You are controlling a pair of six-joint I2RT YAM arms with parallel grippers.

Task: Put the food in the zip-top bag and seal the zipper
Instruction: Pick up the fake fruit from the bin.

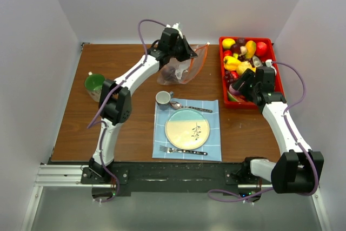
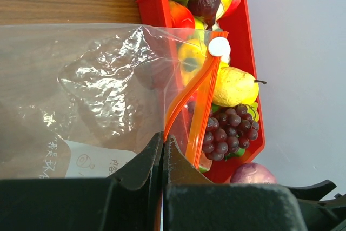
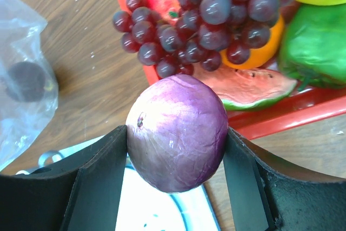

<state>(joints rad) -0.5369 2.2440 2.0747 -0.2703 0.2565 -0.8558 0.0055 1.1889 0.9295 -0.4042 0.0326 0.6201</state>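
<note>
My left gripper (image 2: pixel 163 138) is closed tight, pinching the film of the zip-top bag (image 2: pixel 102 79) at its mouth edge, right beside the zipper (image 2: pixel 199 106); the bag hangs lifted off the table over the far middle, with one dark round piece (image 3: pixel 25 81) already inside; my right gripper (image 3: pixel 176 152) holds a purple onion (image 3: pixel 177 114) between its two fingers, gripped across its widest part, just beside the near end of the red tray (image 3: pixel 281 116), where the grapes (image 3: pixel 208 20) and a watermelon slice (image 3: pixel 250 86) lie with the rest of the food

My judgement is that the risk lies at the mouth; the zipper's two orange strips part only into a narrow slit below the white slider (image 2: pixel 219 46), and I hold just one side, so the other lip is free to sag shut; the onion looks wide against that gap, and if I bring it in off-centre it could press on the strip, drag the film out of my left pinch, or drop outside and roll across the table toward the cup (image 1: pixel 164 98) and plate (image 1: pixel 187 129); the onion is also smooth and round, so a bump on the way could twist it loose from my right fingers
</note>
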